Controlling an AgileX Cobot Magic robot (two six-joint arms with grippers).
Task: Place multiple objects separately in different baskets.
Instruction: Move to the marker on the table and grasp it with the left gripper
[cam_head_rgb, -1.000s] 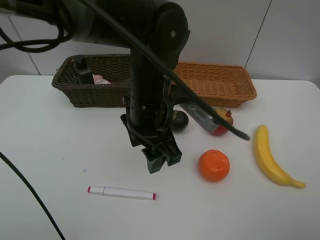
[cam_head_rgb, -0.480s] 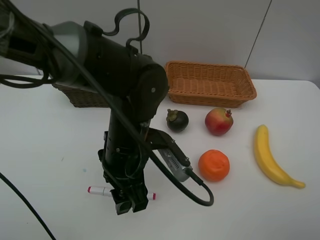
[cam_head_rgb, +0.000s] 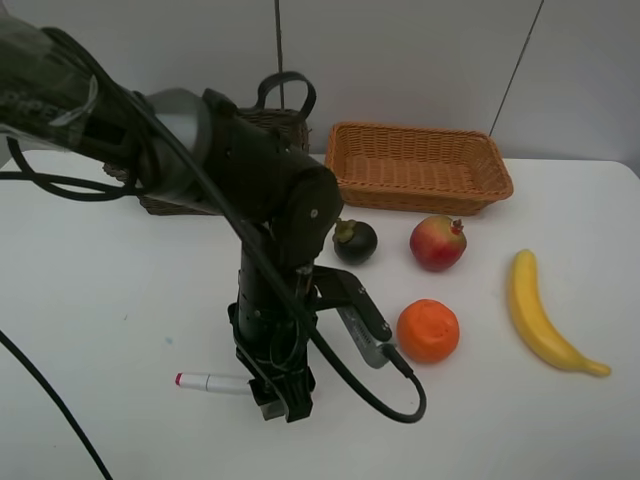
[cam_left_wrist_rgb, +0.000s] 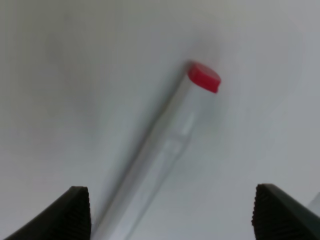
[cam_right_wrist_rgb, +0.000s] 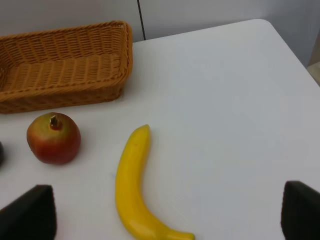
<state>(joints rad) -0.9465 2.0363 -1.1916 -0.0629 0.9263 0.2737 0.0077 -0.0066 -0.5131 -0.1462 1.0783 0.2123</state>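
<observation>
We see the left arm (cam_head_rgb: 250, 190) hide most of the dark basket (cam_head_rgb: 160, 203) and half the marker (cam_head_rgb: 205, 381) lying on the desk (cam_head_rgb: 90, 300). The left tool (cam_head_rgb: 280, 402), released, straddles the marker, having slid rightward; the right tool (cam_right_wrist_rgb: 165, 217) gapes wide.

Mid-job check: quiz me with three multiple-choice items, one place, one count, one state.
1. Where on the white table does the curved yellow banana lie?
A. at its left edge
B. right of the round orange, apart from it
C. touching the orange
2. How many fruits lie on it?
A. two
B. four
C. six
3. The fingers of the left gripper around the white red-ended marker are:
A. open
B. shut on it
C. shut above it
Answers: 1 B, a gap shows; 2 B, banana, orange, red pomegranate-like fruit, dark mangosteen; 3 A, marker lies free between them.
</observation>
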